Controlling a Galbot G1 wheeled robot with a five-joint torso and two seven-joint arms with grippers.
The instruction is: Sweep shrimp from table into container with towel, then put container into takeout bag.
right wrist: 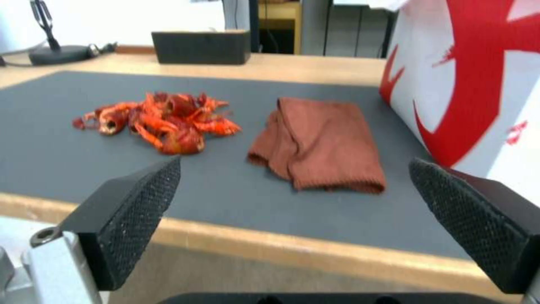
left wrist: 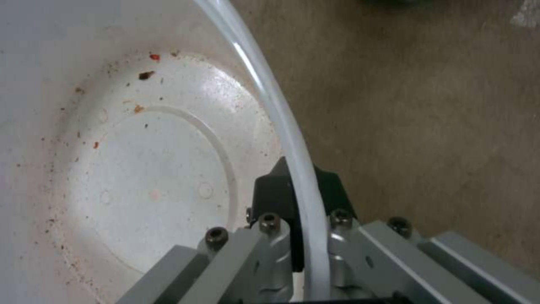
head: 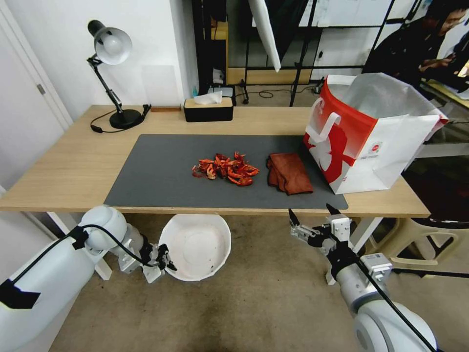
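We see the heap of bright red-orange curled shrimp (head: 225, 168) on the dark grey mat of the long wood-top table (head: 63, 166), rust-brown soft towel (head: 289, 173) just beside it. Our right gripper (head: 312, 211) hangs spread wide just before the table edge, towel straight ahead, boxy red-and-white takeout bag (head: 371, 142) beyond to its right. Left gripper (head: 163, 259) pinches the round white plastic container (head: 195, 247) by its rim, below the table edge.

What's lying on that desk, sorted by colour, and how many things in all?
Red or reddish: 3, the shrimp heap, the towel, the red-and-white bag
Black: 2, the lamp, the tissue box
Grey: 1, the mat
Total: 6
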